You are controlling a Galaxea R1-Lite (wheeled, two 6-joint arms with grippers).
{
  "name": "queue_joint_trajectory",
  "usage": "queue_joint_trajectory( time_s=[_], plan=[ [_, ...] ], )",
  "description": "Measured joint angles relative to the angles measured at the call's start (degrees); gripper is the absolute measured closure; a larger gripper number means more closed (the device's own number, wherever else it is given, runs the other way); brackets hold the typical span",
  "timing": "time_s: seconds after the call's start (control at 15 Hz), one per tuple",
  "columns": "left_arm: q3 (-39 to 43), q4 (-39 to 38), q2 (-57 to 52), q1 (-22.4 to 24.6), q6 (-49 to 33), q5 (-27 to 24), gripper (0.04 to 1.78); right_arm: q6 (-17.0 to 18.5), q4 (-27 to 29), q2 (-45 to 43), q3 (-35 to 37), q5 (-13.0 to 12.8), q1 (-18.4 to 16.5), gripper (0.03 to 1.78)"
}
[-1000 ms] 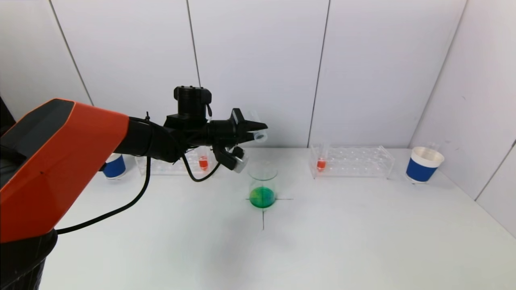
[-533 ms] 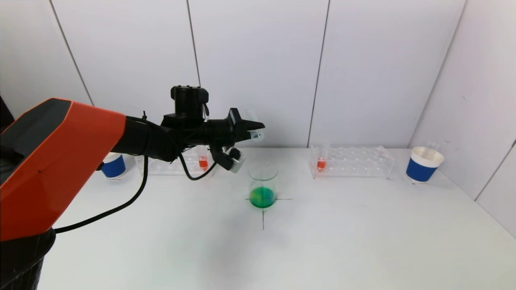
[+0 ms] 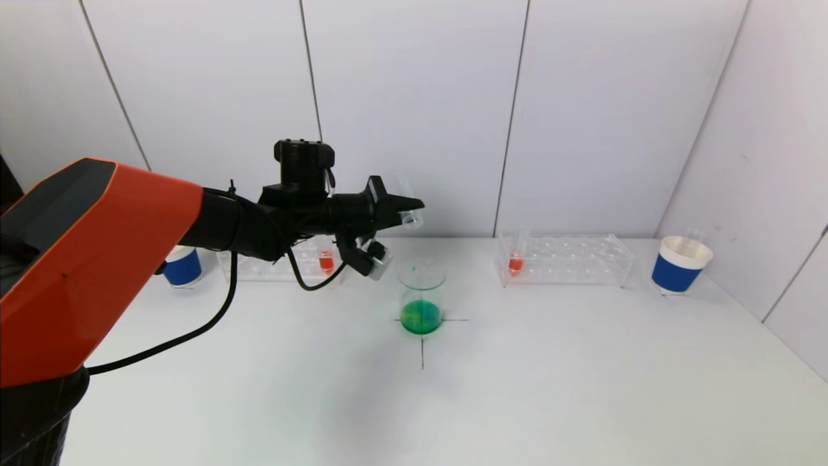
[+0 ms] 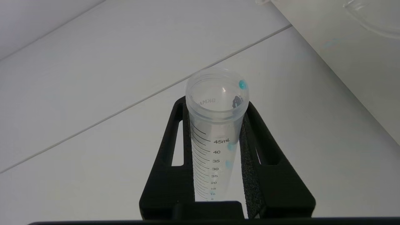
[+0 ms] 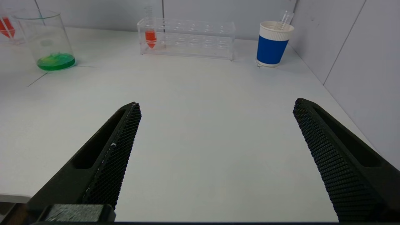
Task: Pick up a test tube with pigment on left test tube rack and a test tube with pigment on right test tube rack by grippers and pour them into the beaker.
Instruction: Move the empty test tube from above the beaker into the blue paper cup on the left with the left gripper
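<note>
My left gripper (image 3: pixel 404 210) hovers up and to the left of the beaker (image 3: pixel 421 294), shut on a clear test tube (image 4: pixel 212 150) that is tipped mouth down and holds only a few blue droplets. The beaker stands on the table's cross mark with green liquid in its bottom. A test tube of orange pigment (image 3: pixel 326 259) stands in the left rack (image 3: pixel 259 268), and another one (image 3: pixel 515 261) in the right rack (image 3: pixel 569 259). My right gripper (image 5: pixel 217 125) is out of the head view; it stands wide open and empty over the bare table, well short of the right rack (image 5: pixel 193 39).
A blue-and-white paper cup (image 3: pixel 679 264) holding an empty tube stands right of the right rack, near the side wall. Another blue cup (image 3: pixel 182 266) sits behind my left arm, left of the left rack. White wall panels close off the back.
My left gripper has drawn back slightly to the left with the tube, its mouth now a little farther from above the beaker. Nothing else has moved.
</note>
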Motion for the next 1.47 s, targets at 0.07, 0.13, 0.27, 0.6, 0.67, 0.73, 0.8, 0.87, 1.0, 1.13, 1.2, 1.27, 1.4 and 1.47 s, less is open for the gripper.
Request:
queue_joint_trajectory(
  time_s=[0.07,0.13,0.27,0.6,0.67,0.73,0.8,0.87,1.0,1.13,1.2,1.27,1.4,1.47],
  plan=[
    [0.0,0.0,0.0,0.0,0.0,0.0,1.38,0.0,0.0,0.0,0.0,0.0,0.0,0.04],
    [0.0,0.0,0.0,0.0,0.0,0.0,1.38,0.0,0.0,0.0,0.0,0.0,0.0,0.04],
    [0.1,0.0,0.0,0.0,0.0,0.0,1.38,0.0,0.0,0.0,0.0,0.0,0.0,0.04],
    [0.6,1.5,0.0,-0.2,-1.4,0.2,1.38,0.0,0.0,0.0,0.0,0.0,0.0,0.04],
    [0.9,1.7,-0.1,-0.3,-2.5,0.2,1.38,0.0,0.0,0.0,0.0,0.0,0.0,0.04],
    [1.2,1.6,-0.3,-0.3,-4.4,0.1,1.38,0.0,0.0,0.0,0.0,0.0,0.0,0.04],
    [1.8,1.1,-0.5,-0.4,-7.5,0.1,1.38,0.0,0.0,0.0,0.0,0.0,0.0,0.04],
    [2.3,-0.2,-0.8,-0.5,-11.2,0.1,1.38,0.0,0.0,0.0,0.0,0.0,0.0,0.04],
    [2.9,-4.6,-1.4,-0.6,-19.2,0.2,1.38,0.0,0.0,0.0,0.0,0.0,0.0,0.04],
    [3.1,-8.0,-1.8,-0.7,-26.7,0.5,1.38,0.0,0.0,0.0,0.0,0.0,0.0,0.04],
    [3.2,-8.7,-2.0,-0.7,-30.0,1.1,1.38,0.0,0.0,0.0,0.0,0.0,0.0,0.04],
    [3.2,-9.5,-2.2,-0.7,-33.0,2.0,1.38,0.0,0.0,0.0,0.0,0.0,0.0,0.04],
    [2.9,-10.3,-3.1,-0.9,-39.0,3.9,1.38,0.0,0.0,0.0,0.0,0.0,0.0,0.04],
    [2.7,-10.2,-3.7,-1.0,-41.5,5.2,1.38,0.0,0.0,0.0,0.0,0.0,0.0,0.04]
  ],
)
